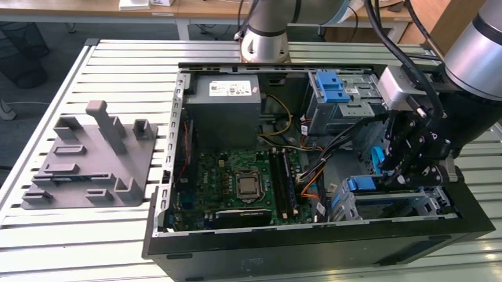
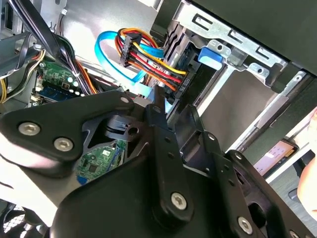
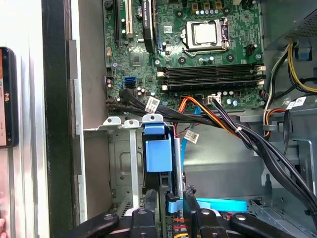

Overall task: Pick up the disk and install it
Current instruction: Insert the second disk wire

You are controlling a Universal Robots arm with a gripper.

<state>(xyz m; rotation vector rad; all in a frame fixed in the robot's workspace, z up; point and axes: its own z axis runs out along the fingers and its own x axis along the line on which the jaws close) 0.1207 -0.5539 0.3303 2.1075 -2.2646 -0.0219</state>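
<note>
From the exterior view's left, you pass the motherboard (image 1: 239, 182) and reach the gripper (image 1: 408, 170), jaws open and empty. You're at the lower drive cage (image 1: 400, 200). The disk stands on edge, long axis running down into the bay; I judge it needs a straight, aligned push.

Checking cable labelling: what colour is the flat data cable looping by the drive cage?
Light blue; the flat data cable shows best in the second wrist view.
</note>
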